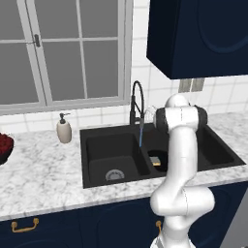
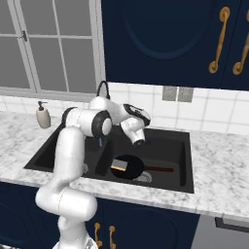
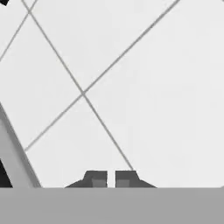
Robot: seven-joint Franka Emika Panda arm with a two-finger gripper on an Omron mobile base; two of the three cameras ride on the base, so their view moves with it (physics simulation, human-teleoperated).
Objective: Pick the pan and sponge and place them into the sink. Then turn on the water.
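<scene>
The frying pan [image 2: 130, 167] sits in the right basin of the black double sink [image 2: 182, 168], round body toward 9 o'clock in the right base view and its long reddish-brown handle [image 2: 159, 169] running out toward 3 o'clock, so the long axis lies along the sink's length. On the pan's 9 o'clock rim rests the sponge [image 2: 118, 167], yellow block, lying flat with its long side roughly in line with the pan handle. From the left base camera the sponge [image 1: 155, 161] peeks out just beside the arm, right of the basin divider.

A thin light-blue stream of water [image 1: 141, 134] drops from the spring-neck faucet [image 1: 136, 101], landing near the divider.

The end effector [image 3: 110, 178] faces white wall tile [image 3: 131, 65], its two dark tips nearly together with just a sliver between them, clenched on nothing. In the right base view it [image 2: 140, 142] hangs above the right basin, with pan and sponge below it toward 7 o'clock, well apart.

A soap dispenser [image 1: 64, 129] stands on the marble surface [image 1: 43, 169] at the sink's 9 o'clock.
</scene>
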